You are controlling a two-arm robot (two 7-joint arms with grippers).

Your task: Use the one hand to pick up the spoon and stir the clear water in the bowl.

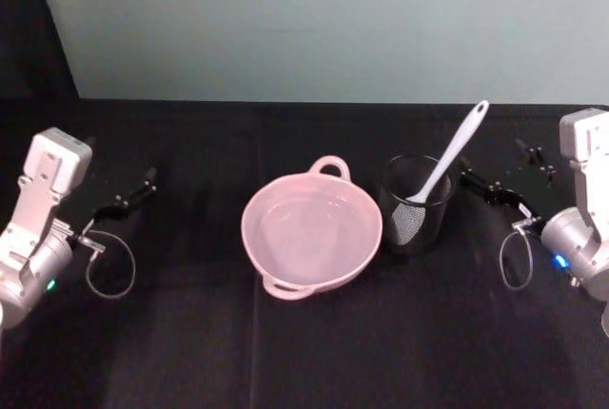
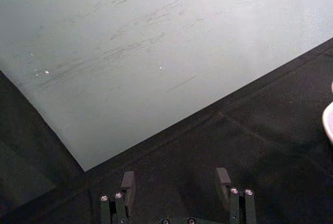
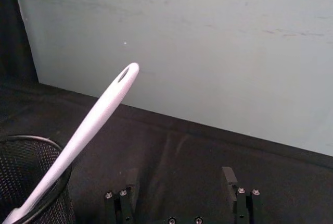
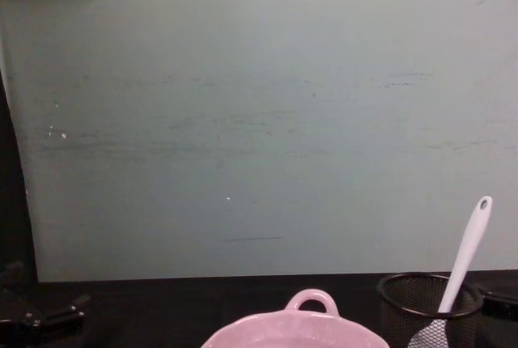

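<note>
On a black worktop (image 1: 190,352), the spoon (image 1: 447,166) leans in a mesh cup (image 1: 416,204) just right of the pink bowl (image 1: 311,233), which seems to hold water (image 1: 309,238). Right gripper (image 3: 182,185) and left gripper (image 2: 177,182) are apart, fingers spread.

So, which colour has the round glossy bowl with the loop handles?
The round glossy bowl is pale pink, seen best in the head view.
</note>
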